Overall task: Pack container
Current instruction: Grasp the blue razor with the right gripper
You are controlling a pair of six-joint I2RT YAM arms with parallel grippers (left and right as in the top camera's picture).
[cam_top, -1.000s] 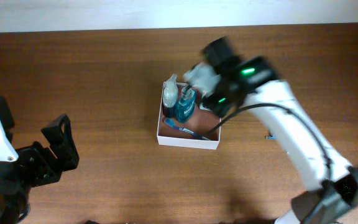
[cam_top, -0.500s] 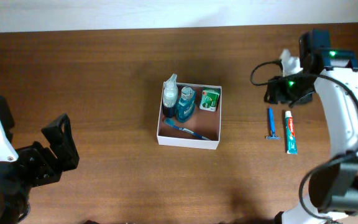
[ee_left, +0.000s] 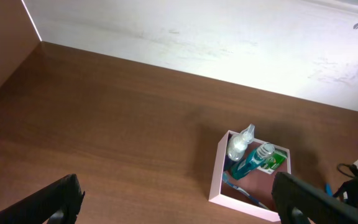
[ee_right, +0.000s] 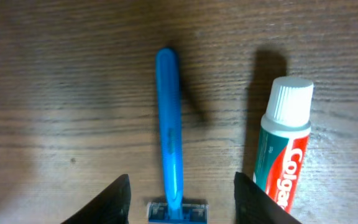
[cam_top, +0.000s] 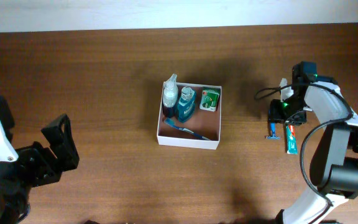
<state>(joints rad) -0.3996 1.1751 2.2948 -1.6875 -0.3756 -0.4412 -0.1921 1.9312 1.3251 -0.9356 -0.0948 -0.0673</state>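
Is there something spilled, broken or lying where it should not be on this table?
Nothing looks spilled or damaged. Only the blue razor and the toothpaste tube lie outside the container, side by side on the table beneath the open right gripper. They seem simply not yet packed.

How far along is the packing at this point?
Done: spray bottle, blue bottle, green packet and toothbrush lie in the container. In hand: nothing gripped; the right gripper hangs open over the blue razor, fingers either side. Remaining: razor and toothpaste on the table. The left gripper is open, idle.
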